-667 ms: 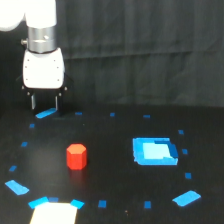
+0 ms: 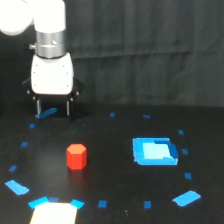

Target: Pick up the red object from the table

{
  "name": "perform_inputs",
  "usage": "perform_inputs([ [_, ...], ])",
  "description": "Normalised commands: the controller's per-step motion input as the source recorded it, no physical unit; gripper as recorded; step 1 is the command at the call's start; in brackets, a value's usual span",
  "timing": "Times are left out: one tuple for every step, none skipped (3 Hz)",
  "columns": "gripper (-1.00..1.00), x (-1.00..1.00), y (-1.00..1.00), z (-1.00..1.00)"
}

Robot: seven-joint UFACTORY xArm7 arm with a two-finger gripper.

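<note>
**Gripper up and behind the block, nothing in hand**

The white arm hangs over the far left part of the table, and its gripper points straight down with the two dark fingers standing apart, a clear gap between them and nothing held. The fingertips look to be above the surface rather than on it, though the dark backdrop makes the height hard to read.

The red block stands upright on the table, nearer the camera than the gripper and a little toward the exterior view's right of it. It is alone on its patch of black: the blue square piece lies well apart toward the exterior view's right, and the small tape squares ring the area without touching it. A bright pale patch sits at the near edge, below the block.

To my eye the step in hand is the approach. Doing it well means carrying the gripper over until the block sits midway between the fingers, keeping them spread, and only then going down. The block is narrower than the gap, so there is room, but it is stubby: descend low enough to close on its sides rather than its top rim. Being hexagonal, it would hold best with the fingers on two opposite flats; a corner grip could twist it or squeeze it out.
</note>
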Motion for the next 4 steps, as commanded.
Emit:
perform_inputs([
  [1.0, 1.0, -1.0, -0.19],
  [0.99, 0.5, -1.0, -0.38],
  [1.0, -0.06, -1.0, 0.04],
  [0.65, 0.22, -1.0, -0.23],
])
